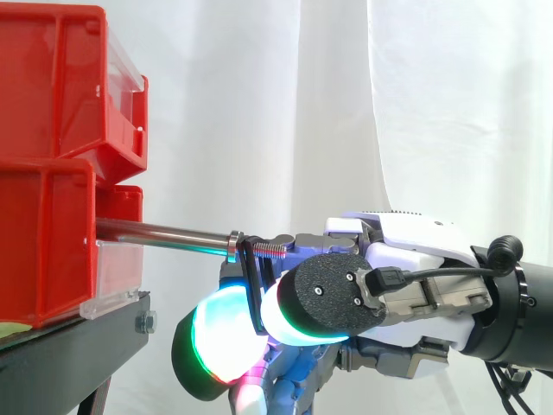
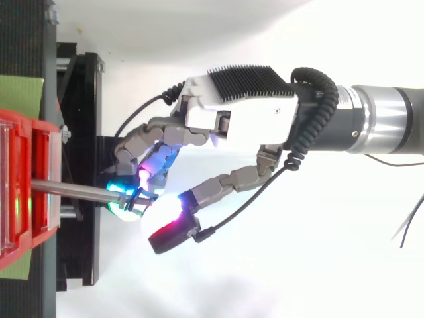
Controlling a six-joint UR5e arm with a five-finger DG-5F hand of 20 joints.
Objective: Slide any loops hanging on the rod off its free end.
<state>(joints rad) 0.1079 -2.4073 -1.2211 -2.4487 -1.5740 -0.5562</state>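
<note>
Curled at the rod's free end, my hand comes in level from the right in the side view, wrist straight behind it and the back of the palm facing up toward the top camera. My fingers bend forward and down toward the rod's tip, and my thumb swings out wide to the side, its pad glowing red. Two of my fingertips, one green and red, the other white and cyan, are closed on the black loop, which runs down between them. The loop hangs on the metal rod just at its collar, beside the threaded tip. That rod juts out level from the lower of the red bins, past the right edge of the black stand.
</note>
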